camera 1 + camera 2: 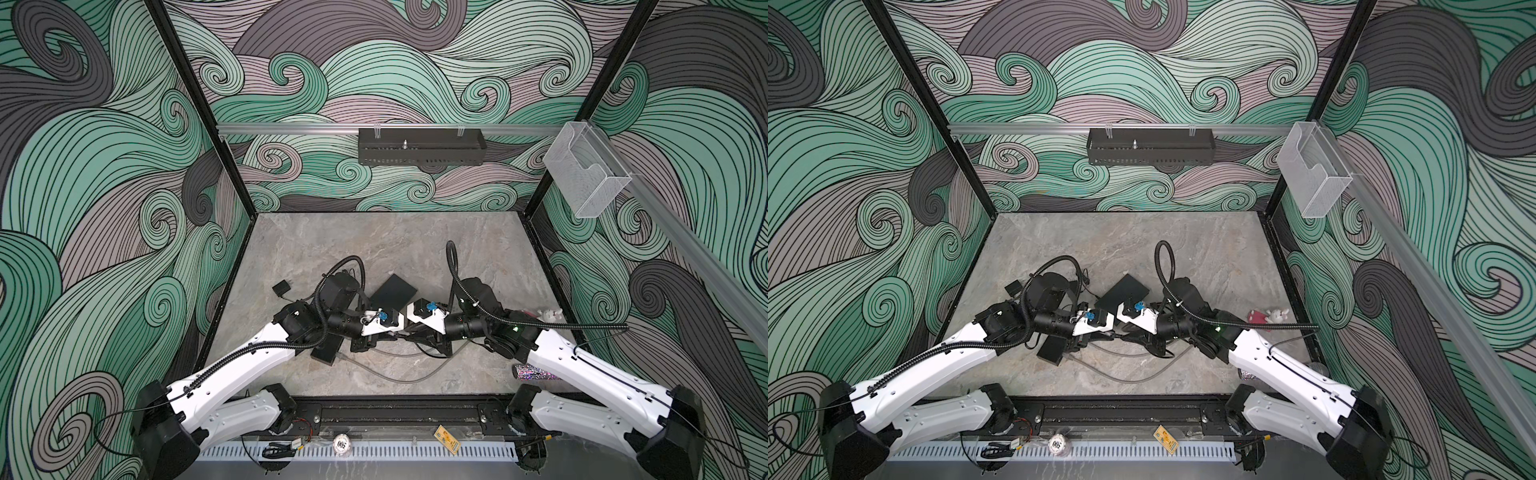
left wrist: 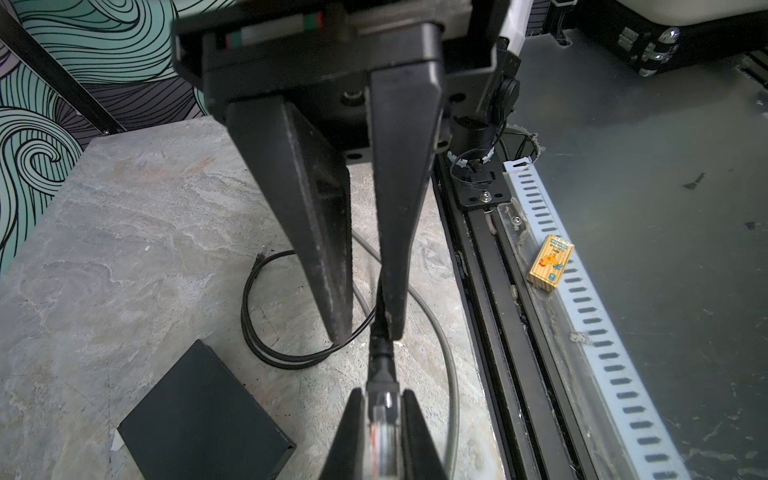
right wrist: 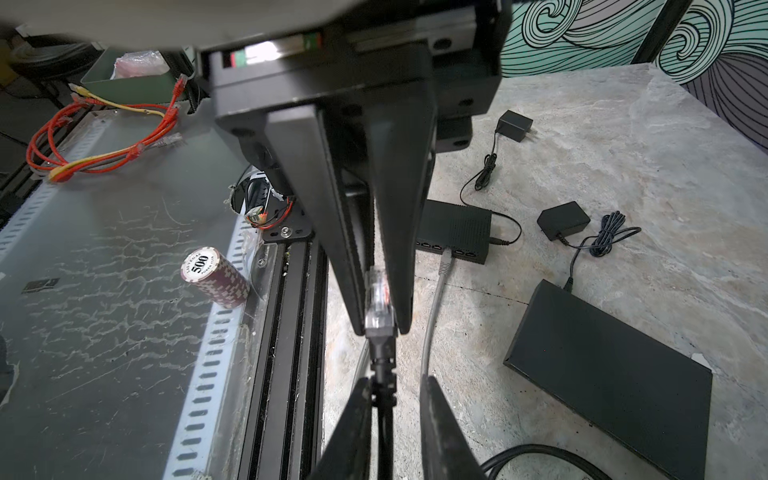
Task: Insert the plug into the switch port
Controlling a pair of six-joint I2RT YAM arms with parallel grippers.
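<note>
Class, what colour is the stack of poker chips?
Maroon with white stripes, clearest in the right wrist view.

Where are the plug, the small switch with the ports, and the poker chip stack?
plug (image 3: 378, 297): right wrist view, on its clear body.
small switch (image 3: 455, 224): right wrist view, on its top face.
poker chip stack (image 3: 218, 284): right wrist view, on its striped side.

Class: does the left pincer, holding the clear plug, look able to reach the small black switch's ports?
Probably yes: the left pincer grips the clear plug; the small black switch shows free ports beside its grey cable.
</note>
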